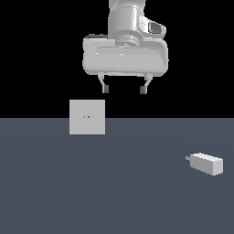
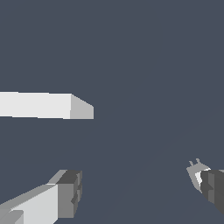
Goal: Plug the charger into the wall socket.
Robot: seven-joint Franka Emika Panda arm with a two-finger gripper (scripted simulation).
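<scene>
The gripper is held high above the floor with its fingers spread wide and nothing between them. The charger is seen lying on the floor well apart from it, at about four o'clock in the exterior view. Its long axis is laid roughly nine-to-three, with the prongs turned toward nine o'clock. The wall socket is set upright, at about eight o'clock from the gripper. A descent toward the charger is judged to be called for first.
</scene>
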